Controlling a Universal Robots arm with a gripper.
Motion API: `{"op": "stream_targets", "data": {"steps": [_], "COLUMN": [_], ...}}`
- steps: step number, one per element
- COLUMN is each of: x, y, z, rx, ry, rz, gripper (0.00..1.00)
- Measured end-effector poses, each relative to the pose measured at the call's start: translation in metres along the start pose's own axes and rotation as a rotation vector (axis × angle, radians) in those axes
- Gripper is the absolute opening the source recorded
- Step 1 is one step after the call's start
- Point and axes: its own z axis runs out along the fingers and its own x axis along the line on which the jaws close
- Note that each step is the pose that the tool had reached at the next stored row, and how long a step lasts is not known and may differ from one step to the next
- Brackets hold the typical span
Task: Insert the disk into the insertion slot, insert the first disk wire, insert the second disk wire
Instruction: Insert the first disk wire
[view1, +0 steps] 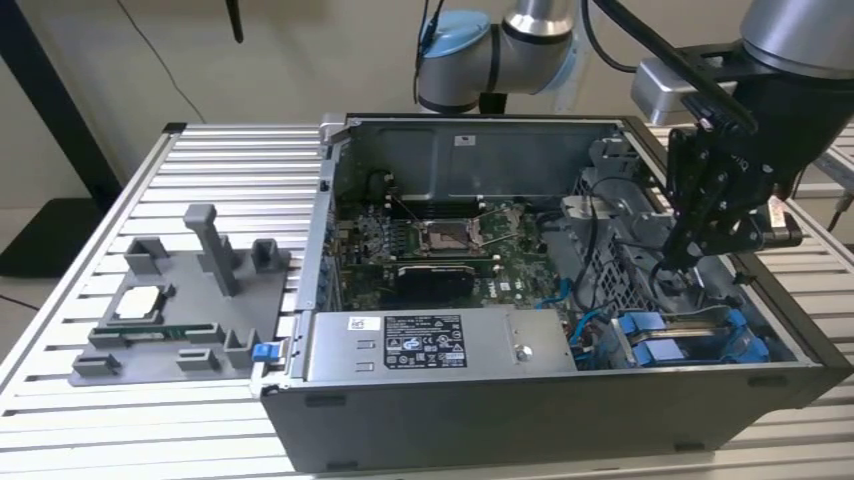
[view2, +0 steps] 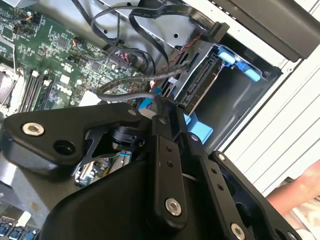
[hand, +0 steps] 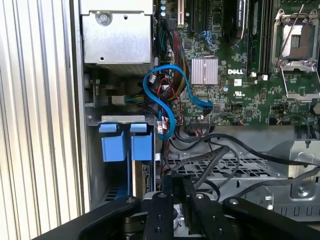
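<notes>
The gripper (view1: 677, 258) hangs inside the open computer case (view1: 534, 420), at the exterior view's right, directly above the drive cage. In the second wrist view its two fingers (view2: 166, 150) meet at the tips and are clamped on the end of a black cable (view2: 125, 90), which loops back over the motherboard (view2: 45, 65).

The disk (view2: 199, 82) sits just beyond the fingertips, apart from them. It is seated in the insertion slot (view2: 240, 100) and stands on edge in its blue carrier (view2: 239, 62). In the exterior view the long axis of the disk (view1: 697, 322) runs along the near wall of the case, from that view's left to its right. The end with the blue tabs and the dark connector strip points towards the power supply (view1: 441, 345).

In the first wrist view a blue data cable (hand: 167, 107) curls between the carrier tabs and the motherboard.

The case rests on a slatted aluminium table (view1: 214, 150). A grey fixture tray (view1: 174, 300) lies beside it at the exterior view's left. A person's hand (view2: 300, 192) shows outside the case wall.
</notes>
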Motion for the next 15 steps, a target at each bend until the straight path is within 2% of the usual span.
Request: {"op": "stream_targets", "data": {"steps": [5,7,11,15], "x": [0.0001,0.0008,0.004,0.0092], "y": [-0.0001,-0.0006,-0.0024,-0.0053], "z": [0.0,0.0001,0.0005,0.0009], "rx": [-0.0003,-0.0036,-0.017,-0.0388], "ry": [0.0001,0.0001,0.0007,0.0014], "rz": [0.001,0.001,0.002,0.004], "gripper": [0.0,0.0,0.0,0.0]}}
